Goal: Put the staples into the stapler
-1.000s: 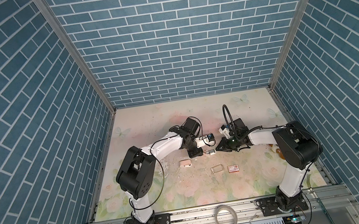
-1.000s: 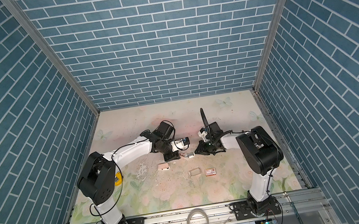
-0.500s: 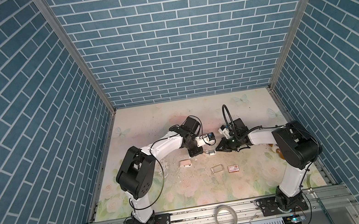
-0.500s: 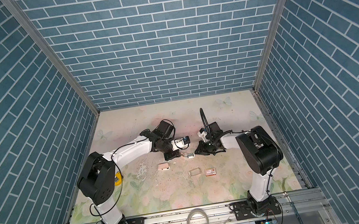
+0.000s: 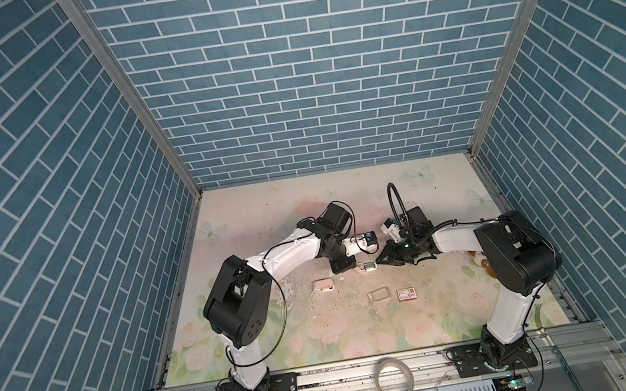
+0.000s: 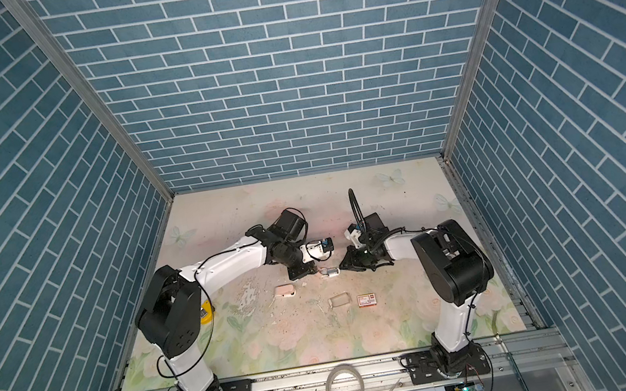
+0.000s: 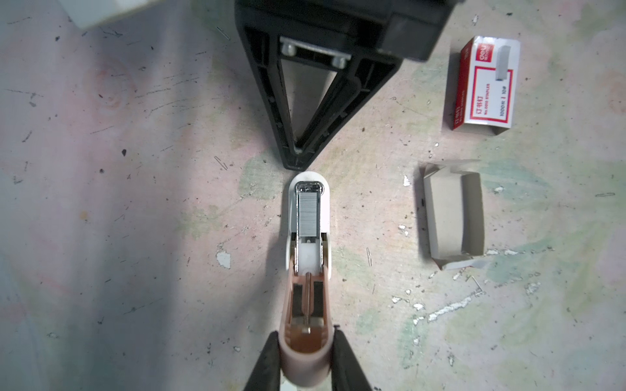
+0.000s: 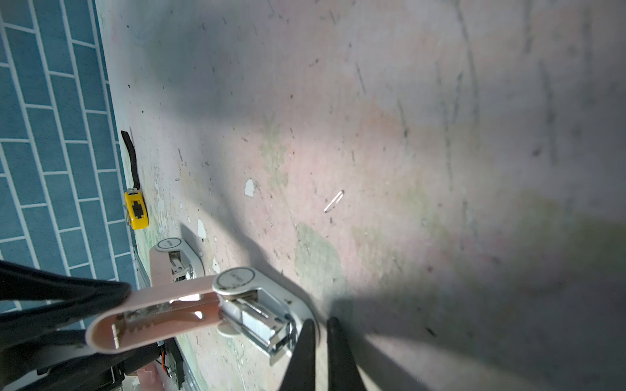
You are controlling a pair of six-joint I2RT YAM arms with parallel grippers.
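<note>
While staples [image 7: 309,216] lay in the open stapler [image 7: 323,216], its lid [image 7: 288,304] was clamped by the left end effector [image 7: 306,342] — right end effector [image 7: 298,162] closed, empty.

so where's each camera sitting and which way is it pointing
Top views: high over the front rail, looking down and back at the table; left arm and right arm show whole.
Left wrist: on the left arm, looking down its jaws, shut on the stapler's lid; staples sit in its magazine.
Right wrist: on the right arm, looking across to the left wall; its shut jaws show by the stapler's front.
Shared: both wrist views show the open stapler.
</note>
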